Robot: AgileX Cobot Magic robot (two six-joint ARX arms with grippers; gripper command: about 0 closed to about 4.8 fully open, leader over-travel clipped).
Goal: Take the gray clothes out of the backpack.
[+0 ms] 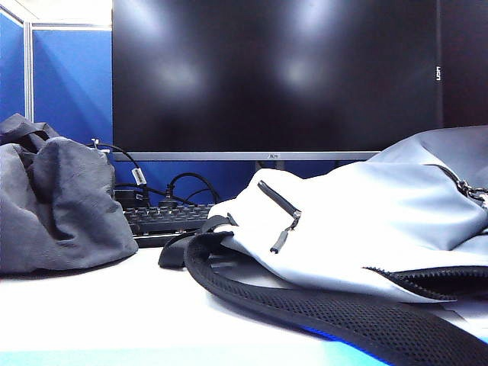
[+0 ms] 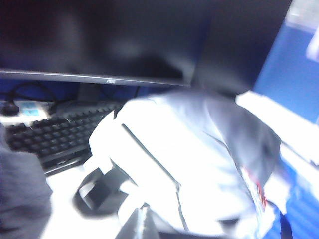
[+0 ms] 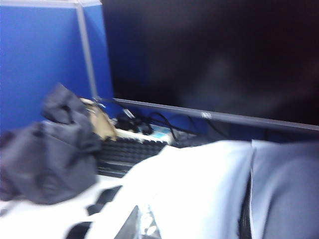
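Gray clothes [image 1: 57,202] lay as a crumpled charcoal bundle on the white tabletop [image 1: 114,313] at the exterior view's left, entirely outside the backpack [image 1: 366,221] and well apart from it, which suggested that the removal itself was complete. The pale silvery backpack rested on its side at the right, its front pocket zipper [image 1: 280,210] closed with the pull hanging, one black mesh shoulder strap [image 1: 305,305] curving across the table toward the camera, and a dark unzipped slit [image 1: 435,278] visible along its lower edge, probably the opening through which the bundle had left. Behind both stood a dark monitor [image 1: 274,76], a black keyboard [image 1: 164,219] with trailing cables, and a blue partition [image 1: 72,84]. Neither arm appeared in the exterior view. Only a blurred sliver of the left gripper [image 2: 142,226] showed at the picture's edge in the left wrist view, above the backpack, and a similar sliver of the right gripper [image 3: 137,224] in the right wrist view; both were closed and seemingly empty. Both wrist cameras looked across the table rather than down, consistent with arms raised clear of the work.
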